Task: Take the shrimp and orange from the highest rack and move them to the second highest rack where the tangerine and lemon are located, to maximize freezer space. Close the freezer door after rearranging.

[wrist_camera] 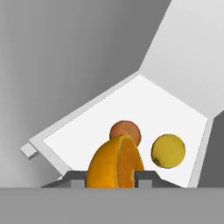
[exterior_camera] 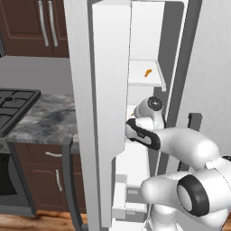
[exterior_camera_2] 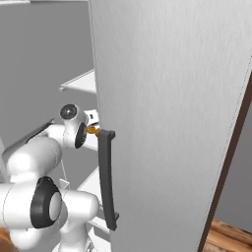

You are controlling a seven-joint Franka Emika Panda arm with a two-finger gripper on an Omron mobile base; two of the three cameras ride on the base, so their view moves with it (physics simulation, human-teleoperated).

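Observation:
In the hand view my gripper is shut on the orange, a cut half with its flesh showing, held just above the front edge of the second highest rack. Further in on that white rack lie the tangerine and, to its right, the yellow lemon. The small orange shrimp lies on the highest rack in the left base view. A sliver of the orange shows by the door handle in the right base view.
The open freezer door stands left of the arm and hides the hand's front. From the right, the other door panel with its dark handle blocks most of the interior. A stove and granite counter lie to the left.

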